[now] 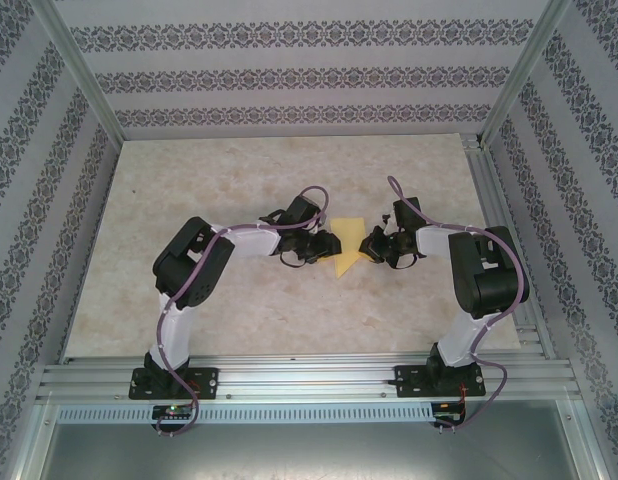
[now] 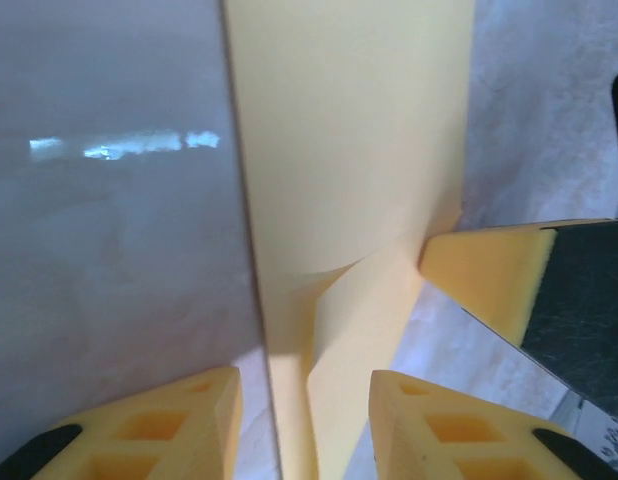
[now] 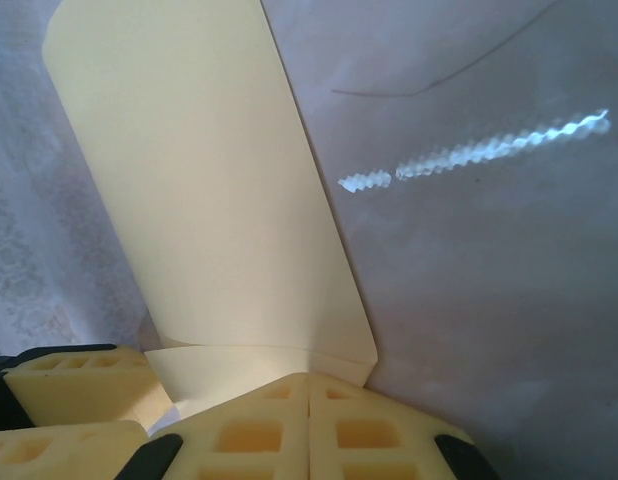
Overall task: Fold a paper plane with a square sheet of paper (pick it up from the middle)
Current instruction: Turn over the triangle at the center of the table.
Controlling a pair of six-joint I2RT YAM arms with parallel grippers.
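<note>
Nearest me, my right gripper (image 3: 309, 400) is pinched closed on the near end of the square sheet of paper (image 3: 209, 200), which is folded into a long strip. My left gripper (image 2: 297, 420) is parted, one finger either side of that strip, not squeezing. The crease runs across the paper just in front of my right gripper, above the middle of the table (image 1: 239, 180). Both arms are equally near; I judge the left closes next.
</note>
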